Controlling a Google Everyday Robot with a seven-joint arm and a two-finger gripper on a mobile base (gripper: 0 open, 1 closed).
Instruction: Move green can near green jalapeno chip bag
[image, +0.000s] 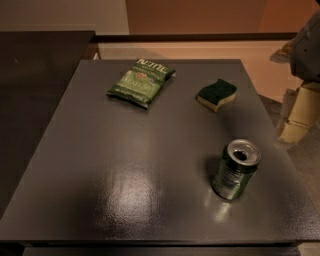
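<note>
1. the surface (125, 150) is a dark grey, slightly glossy square top that fills most of the view, with a pale patch of reflected light near its front middle. a darker counter (35, 90) runs along its left side.
2. the robot's pincer (296, 122) shows as pale grey and beige parts at the right edge of the view, off the right side of the surface and partly cut off by the frame. it touches none of the things on the surface. i cannot tell whether it is spread or pressed together.
3. the green chip bag (141, 82) lies flat at the far left of the surface, turned at a slant, with its white lettering towards the far edge.
4. the green can (235, 170) stands upright at the near right of the surface. its silver top faces up and its opening shows dark. it is well apart from the chip bag, which lies diagonally across the surface from it.
5. the sponge (216, 94), dark green on top and yellow below with a wavy outline, lies at the far right of the surface, to the right of the chip bag and beyond the can, touching neither.
</note>
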